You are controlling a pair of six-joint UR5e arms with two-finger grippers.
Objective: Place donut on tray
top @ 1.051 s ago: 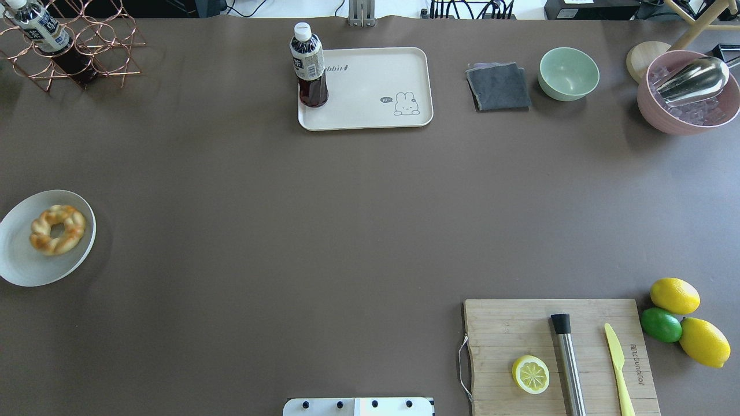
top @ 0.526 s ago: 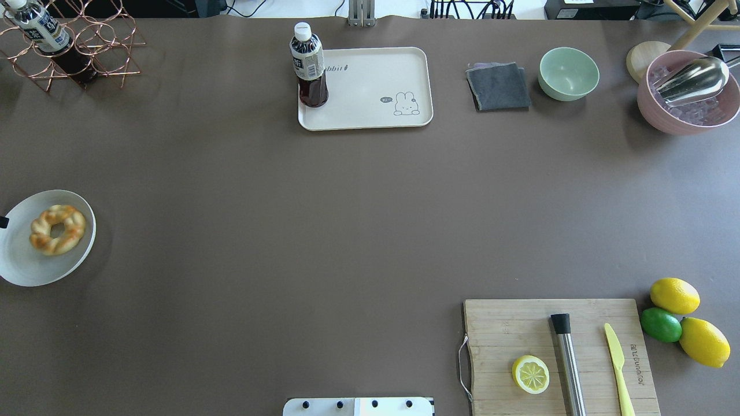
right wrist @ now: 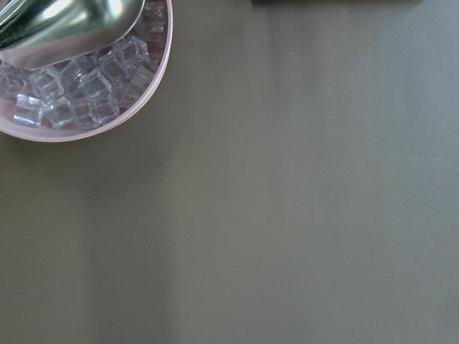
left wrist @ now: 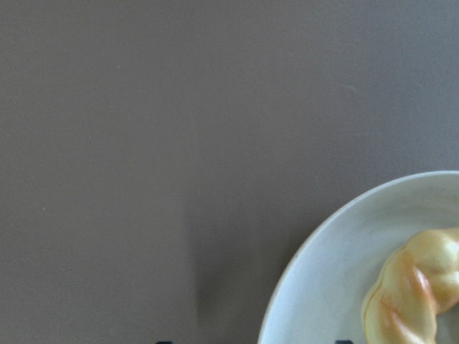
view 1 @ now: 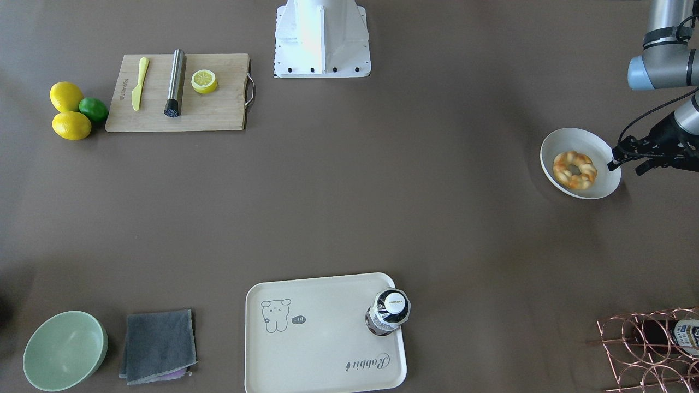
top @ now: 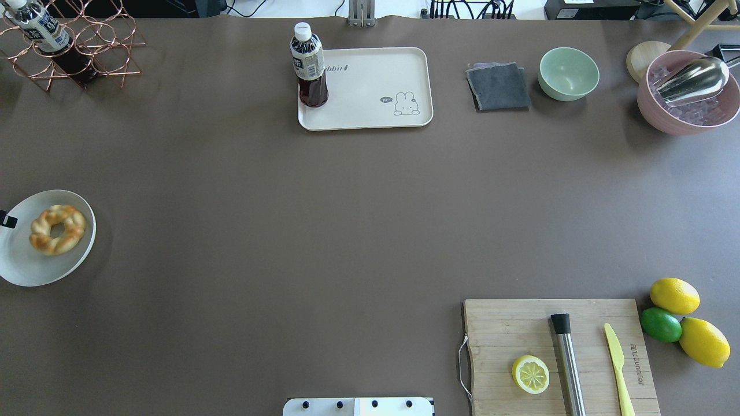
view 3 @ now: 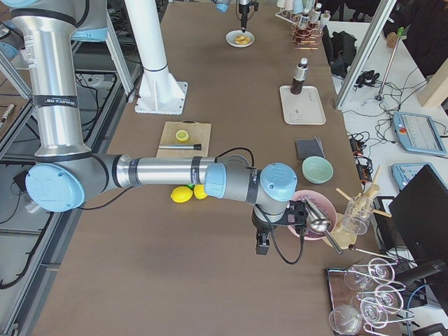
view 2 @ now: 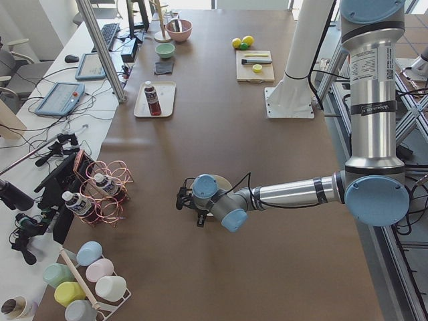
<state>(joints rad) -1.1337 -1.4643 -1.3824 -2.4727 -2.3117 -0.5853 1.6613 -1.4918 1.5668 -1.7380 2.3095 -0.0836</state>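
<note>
The donut (top: 56, 229) is a golden twisted ring lying on a round white plate (top: 34, 271) at the table's left edge; it also shows in the front-facing view (view 1: 574, 170) and the left wrist view (left wrist: 412, 294). The cream tray (top: 370, 86) with the rabbit drawing sits at the far middle, with a dark drink bottle (top: 309, 66) upright on its left end. My left gripper (view 1: 626, 164) is open and empty, straddling the plate's rim, apart from the donut. My right gripper (view 3: 260, 245) hovers by the pink ice bowl; it is open.
A wooden cutting board (top: 497, 346) with a lemon half (top: 530, 374), metal muddler and yellow knife lies at near right, with lemons and a lime beside it. A green bowl (top: 569, 73), grey cloth (top: 498, 86), pink ice bowl (top: 688, 92) and copper wire rack (top: 75, 46) line the far edge.
My left gripper's fingertip has come into the overhead view at the left edge and moved in to the plate's rim. The donut, plate and tray have not moved.
</note>
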